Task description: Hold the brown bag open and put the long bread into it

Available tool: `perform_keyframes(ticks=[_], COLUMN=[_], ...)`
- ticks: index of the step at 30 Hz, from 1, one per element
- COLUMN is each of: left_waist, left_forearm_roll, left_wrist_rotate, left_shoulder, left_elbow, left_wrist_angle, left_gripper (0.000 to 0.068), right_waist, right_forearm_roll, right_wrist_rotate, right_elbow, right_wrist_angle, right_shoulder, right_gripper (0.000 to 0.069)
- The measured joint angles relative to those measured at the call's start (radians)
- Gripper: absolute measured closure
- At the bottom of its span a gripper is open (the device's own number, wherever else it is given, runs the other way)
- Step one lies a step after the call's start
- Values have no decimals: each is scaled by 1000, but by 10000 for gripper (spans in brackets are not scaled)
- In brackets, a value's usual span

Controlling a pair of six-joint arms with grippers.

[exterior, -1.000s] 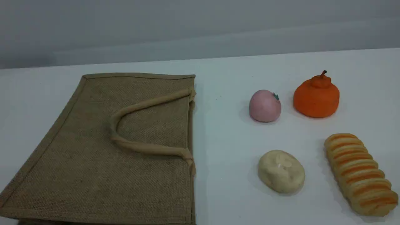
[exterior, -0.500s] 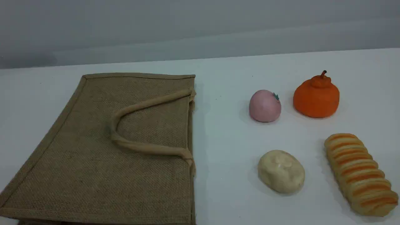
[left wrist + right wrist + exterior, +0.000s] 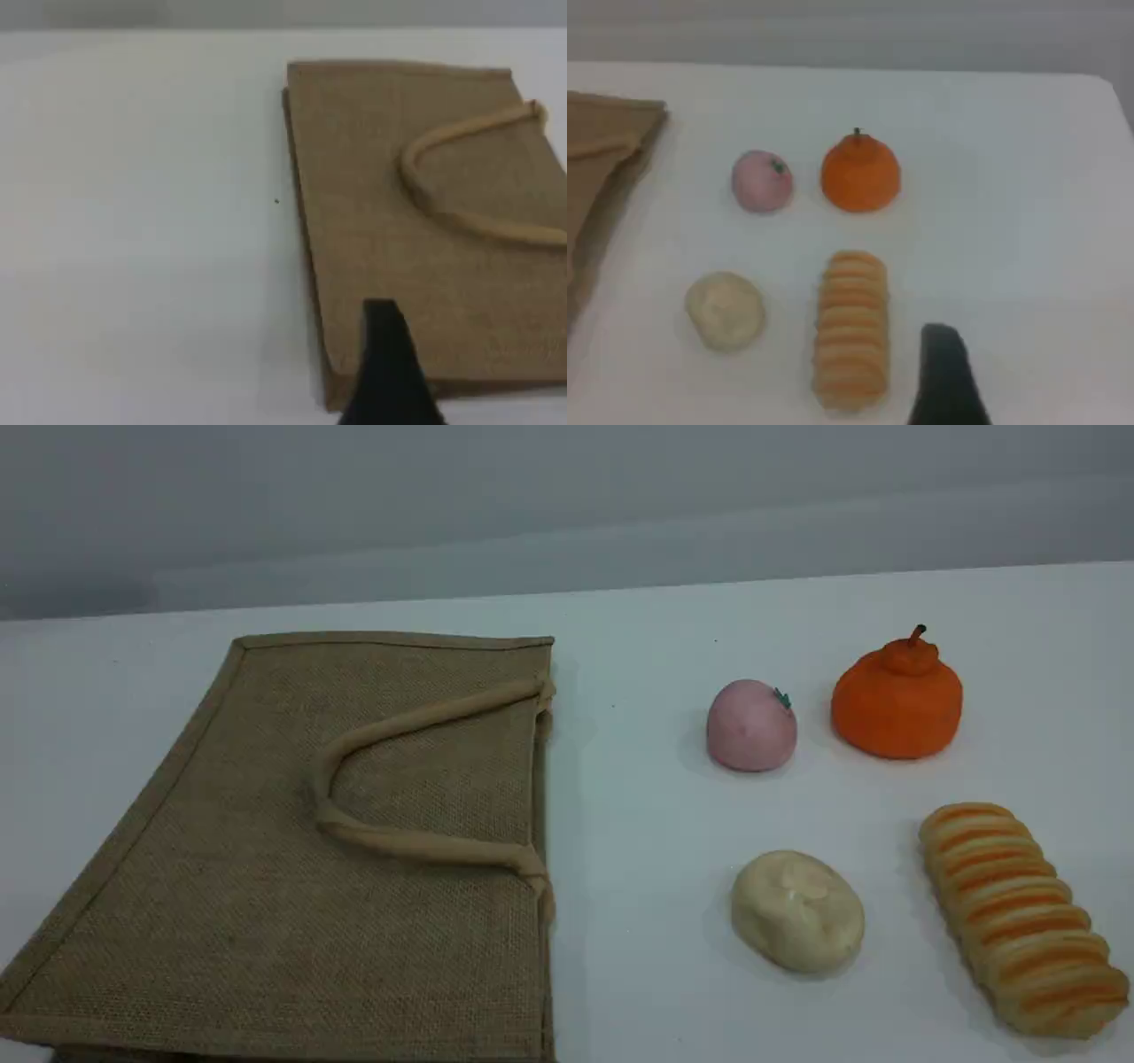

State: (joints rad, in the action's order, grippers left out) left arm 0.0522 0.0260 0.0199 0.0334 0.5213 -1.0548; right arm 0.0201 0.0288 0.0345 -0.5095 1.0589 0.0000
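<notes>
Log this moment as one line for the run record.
stage: before first contact | brown bag: flat on table, mouth shut | long bread: on table, untouched | left claw: high up, left of bag, empty | right claw: high above table, empty

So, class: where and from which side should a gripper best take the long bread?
Probably across the middle of the long bread, coming from above with the jaws spanning its narrow width. It lies flat with clear table on both long sides, and the bun sits apart.
</notes>
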Motion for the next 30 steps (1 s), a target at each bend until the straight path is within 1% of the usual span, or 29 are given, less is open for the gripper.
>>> perform_keyframes(ticks=[2,6,9,10,15,17,20,22,25,30], left_waist=[0,0,0,0,0,0,0,0,0,3], left_forearm_roll=[22,106,159,166,160,160,160,161,164,199], left_wrist_rotate=[0,-1,7,15,38,56,55,50,49,46], left_shoulder=[49,176,303,340,564,649,788,877,1019,1255], left_elbow=[14,29,31,37,70,85,103,116,136,187], left_wrist_angle=[25,131,238,260,370,417,494,523,548,646], left_gripper=[262,262,262,262,262,262,262,262,262,262], right_waist=[0,0,0,0,0,0,0,1,1,1], right_forearm_roll=[24,111,190,220,362,421,498,545,619,752], right_wrist_rotate=[-2,-56,-99,-119,-220,-230,-230,-252,-315,-450], right_elbow=[-7,-15,-17,-17,-17,-17,-17,-17,-33,-96], right_wrist_angle=[-9,-33,-109,-147,-361,-442,-562,-634,-683,-683], right_shoulder=[14,115,226,260,479,571,727,824,972,1191], right_gripper=[288,288,288,288,288,288,288,288,288,288])
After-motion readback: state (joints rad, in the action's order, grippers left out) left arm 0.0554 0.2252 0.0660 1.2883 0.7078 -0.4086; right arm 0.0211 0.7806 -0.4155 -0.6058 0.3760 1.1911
